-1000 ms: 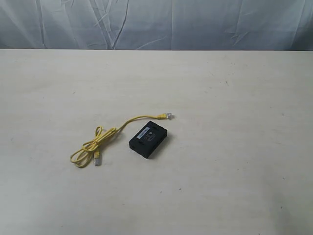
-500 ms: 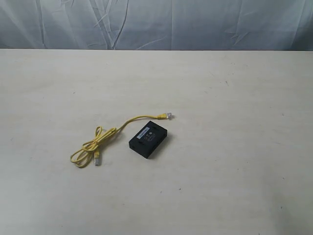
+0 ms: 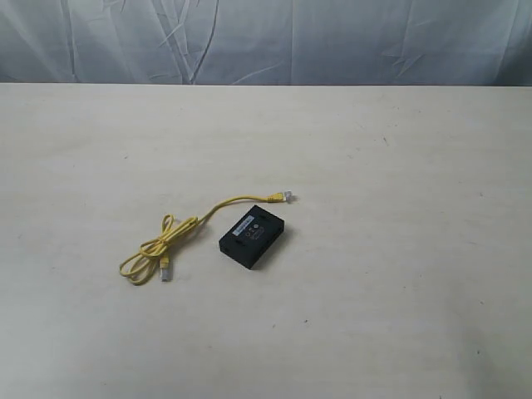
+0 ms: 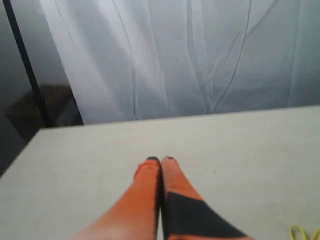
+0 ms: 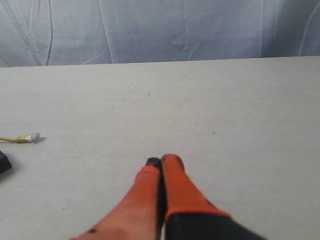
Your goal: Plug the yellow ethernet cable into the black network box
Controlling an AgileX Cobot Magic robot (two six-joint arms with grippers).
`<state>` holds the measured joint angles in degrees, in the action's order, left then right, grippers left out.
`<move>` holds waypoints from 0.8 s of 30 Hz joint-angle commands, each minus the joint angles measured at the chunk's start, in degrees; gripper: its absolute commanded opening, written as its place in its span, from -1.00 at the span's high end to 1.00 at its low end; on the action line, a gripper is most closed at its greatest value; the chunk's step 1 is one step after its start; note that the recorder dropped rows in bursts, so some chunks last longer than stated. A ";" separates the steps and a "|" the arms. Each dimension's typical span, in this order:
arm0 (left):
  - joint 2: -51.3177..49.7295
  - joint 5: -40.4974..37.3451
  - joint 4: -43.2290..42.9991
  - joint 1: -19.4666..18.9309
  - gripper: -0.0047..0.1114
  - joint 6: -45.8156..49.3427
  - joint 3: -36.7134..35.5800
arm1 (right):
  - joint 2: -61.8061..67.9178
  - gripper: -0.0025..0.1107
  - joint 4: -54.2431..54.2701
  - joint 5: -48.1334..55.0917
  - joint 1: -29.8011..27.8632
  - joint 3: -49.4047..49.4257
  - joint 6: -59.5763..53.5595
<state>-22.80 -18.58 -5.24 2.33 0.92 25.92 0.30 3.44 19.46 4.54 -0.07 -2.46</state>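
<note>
The black network box lies flat on the pale table, white label up. The yellow ethernet cable lies left of it in a loose coil, one clear plug resting just behind the box, the other plug at the coil's near side. Neither gripper shows in the exterior view. In the left wrist view my left gripper is shut and empty above bare table, a bit of yellow cable at the frame's corner. My right gripper is shut and empty; the cable plug and a box corner lie off to its side.
The table ends at a far edge against a wrinkled grey-white curtain. In the left wrist view a dark pole stands beyond the table's corner.
</note>
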 commanded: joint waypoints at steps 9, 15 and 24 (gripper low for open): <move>-35.35 -11.73 26.89 0.20 0.92 22.78 14.03 | -0.30 0.96 -0.17 -0.36 0.17 0.07 -0.15; -48.10 -11.60 31.72 0.20 0.92 28.79 19.83 | -0.30 0.96 -0.17 -0.36 0.17 0.07 -0.15; -64.04 -7.55 32.65 8.72 0.92 35.70 28.38 | -0.30 0.96 -0.17 -0.36 0.17 0.07 -0.15</move>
<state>-82.49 -28.39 26.62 7.74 35.05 51.63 0.30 3.44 19.46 4.54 -0.07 -2.46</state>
